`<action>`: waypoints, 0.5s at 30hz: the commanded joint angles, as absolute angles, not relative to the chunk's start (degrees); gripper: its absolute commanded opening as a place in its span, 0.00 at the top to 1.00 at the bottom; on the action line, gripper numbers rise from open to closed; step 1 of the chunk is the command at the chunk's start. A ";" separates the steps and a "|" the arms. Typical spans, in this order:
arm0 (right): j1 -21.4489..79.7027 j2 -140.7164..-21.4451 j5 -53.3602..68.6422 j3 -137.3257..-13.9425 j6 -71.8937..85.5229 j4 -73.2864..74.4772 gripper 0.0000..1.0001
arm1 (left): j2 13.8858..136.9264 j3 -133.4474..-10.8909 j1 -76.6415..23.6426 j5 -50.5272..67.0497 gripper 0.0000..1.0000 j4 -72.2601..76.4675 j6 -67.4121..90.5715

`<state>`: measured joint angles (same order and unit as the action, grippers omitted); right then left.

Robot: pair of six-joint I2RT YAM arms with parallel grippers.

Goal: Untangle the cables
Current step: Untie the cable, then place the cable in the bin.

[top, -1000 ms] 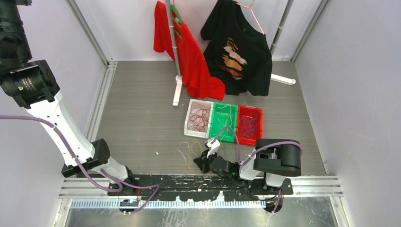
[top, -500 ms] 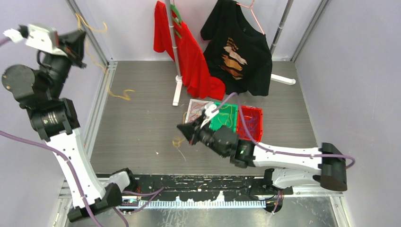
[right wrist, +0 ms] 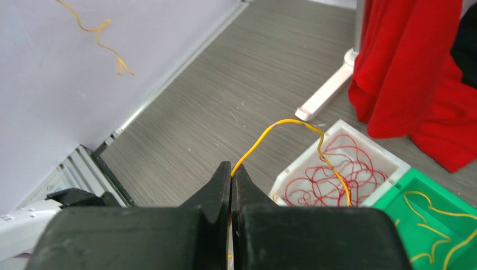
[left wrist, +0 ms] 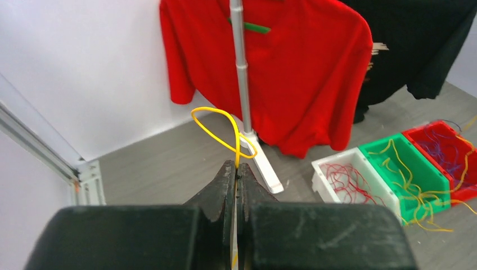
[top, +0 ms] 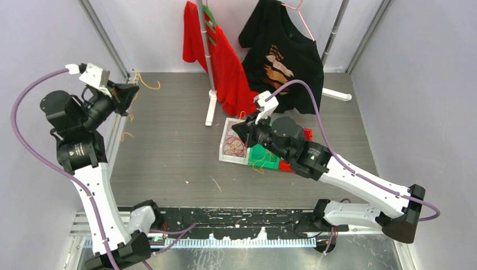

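Observation:
My left gripper (top: 133,93) is raised at the far left, shut on a yellow cable (top: 147,84). That cable loops out past the tips (left wrist: 219,121), and more of it hangs below (top: 125,121). My right gripper (top: 236,128) hovers over the white bin (top: 223,147), shut on another yellow cable (right wrist: 281,122). This one arcs over the red cables (right wrist: 332,174) towards the green bin (right wrist: 433,225). Yellow strands (top: 257,165) hang over the front of the green bin (top: 264,155). Purple cables (left wrist: 444,147) lie in the red bin (left wrist: 457,194).
A clothes rack pole (top: 207,50) with a white foot (top: 211,109) stands behind the bins, with a red shirt (top: 230,73) and a black shirt (top: 287,62) hanging on it. Metal frame rails (top: 121,121) run along the side walls. A few small scraps (top: 215,183) lie on the grey floor.
The left gripper came down and in from the wall with its yellow cable. The right arm reached farther back, carrying its yellow cable off the floor to above the white bin.

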<state>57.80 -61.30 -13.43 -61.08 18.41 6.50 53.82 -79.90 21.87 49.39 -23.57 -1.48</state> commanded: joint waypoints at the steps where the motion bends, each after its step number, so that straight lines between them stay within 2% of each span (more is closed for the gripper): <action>1: 54.72 -58.75 -9.36 -64.00 19.99 12.15 0.99 | 51.23 -77.11 21.97 52.80 1.00 -26.29 -3.93; 5: 51.72 -57.78 -8.76 -65.09 19.35 13.24 0.99 | 51.18 -76.39 22.02 53.22 1.00 -28.31 -5.48; 15: 47.37 -57.12 -6.46 -77.00 15.98 16.93 0.99 | 51.90 -78.49 22.00 52.92 1.00 -29.28 -6.94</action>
<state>47.94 -59.35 -7.90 -72.58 18.04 17.74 52.27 -76.05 21.87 52.14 -29.52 -5.50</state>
